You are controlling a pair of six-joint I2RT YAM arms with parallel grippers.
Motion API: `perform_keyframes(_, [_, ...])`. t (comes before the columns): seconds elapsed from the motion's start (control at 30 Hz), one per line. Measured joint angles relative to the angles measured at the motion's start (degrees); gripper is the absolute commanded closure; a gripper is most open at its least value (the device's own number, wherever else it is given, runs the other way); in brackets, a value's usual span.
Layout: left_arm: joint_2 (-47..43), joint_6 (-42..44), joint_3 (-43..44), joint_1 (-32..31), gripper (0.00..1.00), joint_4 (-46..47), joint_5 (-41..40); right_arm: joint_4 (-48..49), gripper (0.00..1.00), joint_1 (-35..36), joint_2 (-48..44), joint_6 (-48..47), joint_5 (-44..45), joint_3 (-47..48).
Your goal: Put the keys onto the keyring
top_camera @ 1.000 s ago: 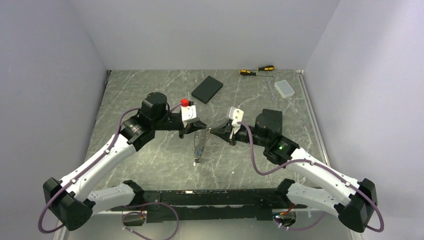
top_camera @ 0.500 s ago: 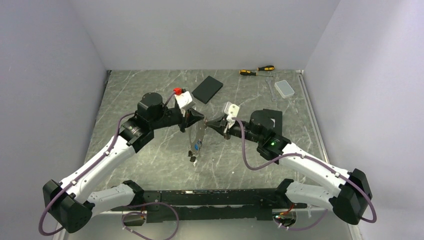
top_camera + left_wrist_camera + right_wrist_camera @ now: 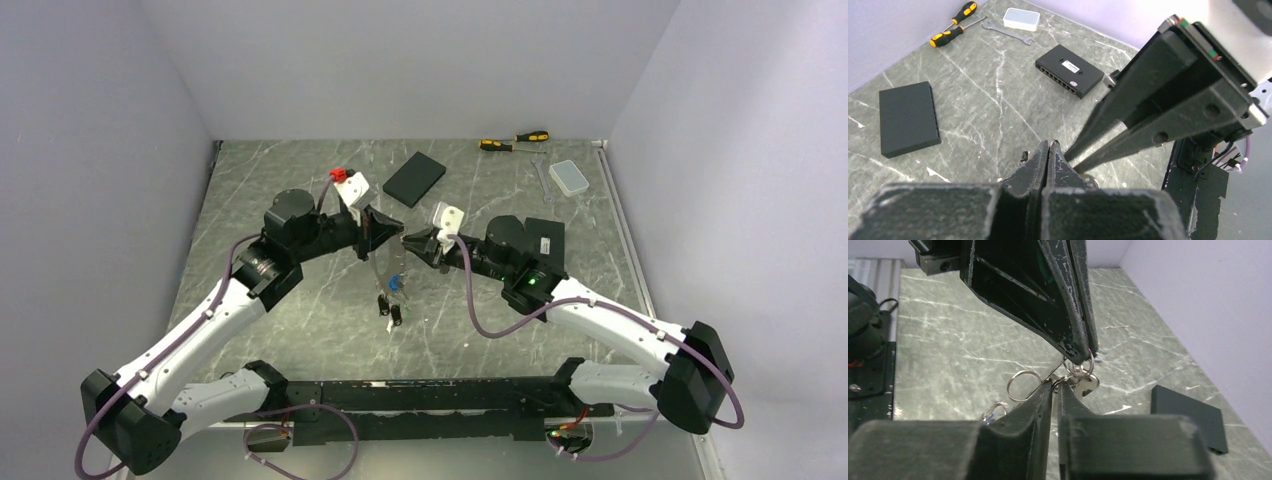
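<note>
Our left claw (image 3: 396, 229) was pinched shut and right claw (image 3: 408, 238) slightly open on the big thin silver keyring (image 3: 385, 270) over the table's middle. Small coloured-head keys (image 3: 384, 303) hung on it. Probably next: closing it carefully.

Screwdrivers (image 3: 530, 136), wrench (image 3: 1007, 33) and white box (image 3: 571, 178) lie far right, black slab (image 3: 414, 178) mid-back

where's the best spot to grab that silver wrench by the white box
Grip the wrench by the middle of its thin shank, coming straight down and closing across its width. It lies flat on the table, so nothing gets under it from the side, and the ends flare wider. The white box sits close beside it, so probably open only slightly.
</note>
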Motion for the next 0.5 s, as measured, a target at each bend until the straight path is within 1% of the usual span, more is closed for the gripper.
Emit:
perform_keyframes(0.2, [-1.18,1.07,-1.92,0.00,1.00,1.44,0.74,-3.28,0.65,1.03,-0.68,-0.68,0.79,0.50])
perform_keyframes(0.23, [-1.40,1.81,-2.34,0.00,1.00,1.90,0.94,-3.78,0.65,1.25,-1.57,-0.59,0.98,0.04])
perform_keyframes(0.27, [-1.60,2.32,-2.69,-0.02,1.00,2.12,1.27,-4.44,0.69,1.40,-2.58,-0.50,1.25,-0.37])
perform_keyframes(0.3, [-1.86,3.26,-3.08,-0.09,1.00,2.38,1.86,-5.38,0.65,1.64,-3.93,-0.39,1.81,-0.85])
perform_keyframes(0.5, [-4.79,7.28,-5.29,0.15,1.00,5.88,3.23,-10.19,0.64,1.92,-11.34,1.11,4.28,-3.26])
